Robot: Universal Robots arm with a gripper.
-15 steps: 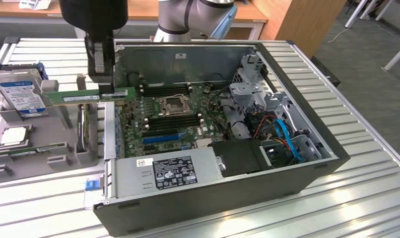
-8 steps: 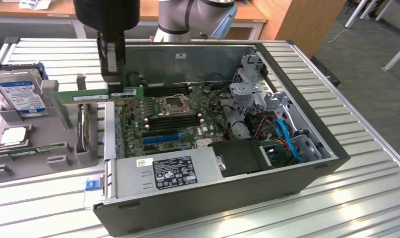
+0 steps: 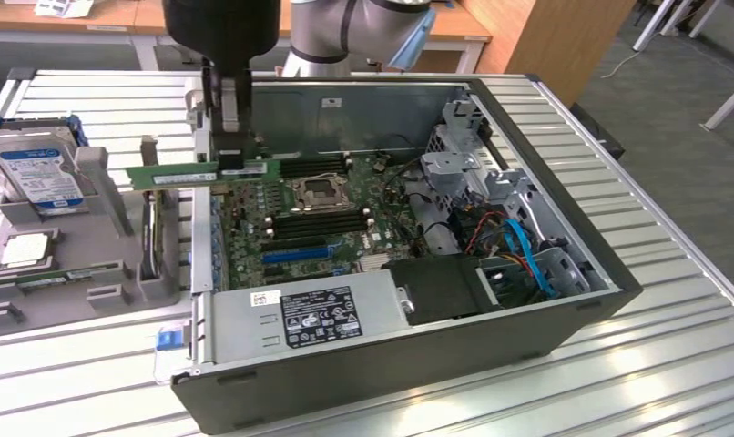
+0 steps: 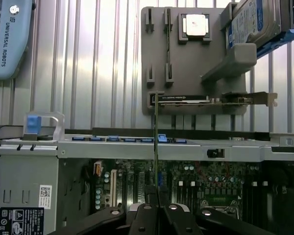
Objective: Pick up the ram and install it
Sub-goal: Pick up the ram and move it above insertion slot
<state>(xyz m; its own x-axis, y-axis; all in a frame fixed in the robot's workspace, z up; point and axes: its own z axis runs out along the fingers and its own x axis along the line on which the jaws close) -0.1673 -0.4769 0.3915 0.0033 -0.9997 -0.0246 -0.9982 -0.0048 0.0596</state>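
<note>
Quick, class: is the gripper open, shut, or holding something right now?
Gripper: shut on the ram, a green stick held level.

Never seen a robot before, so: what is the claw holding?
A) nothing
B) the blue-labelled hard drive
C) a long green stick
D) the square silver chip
C: the claw is shut on the green ram, held up by the open computer case; the hard drive sits in the grey tray.

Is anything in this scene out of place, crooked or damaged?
Nothing looks damaged or spilled. One oddity: the gripper holds the ram off-centre, near one end, so most of it juts toward the exterior view's left, across the case wall.
</note>
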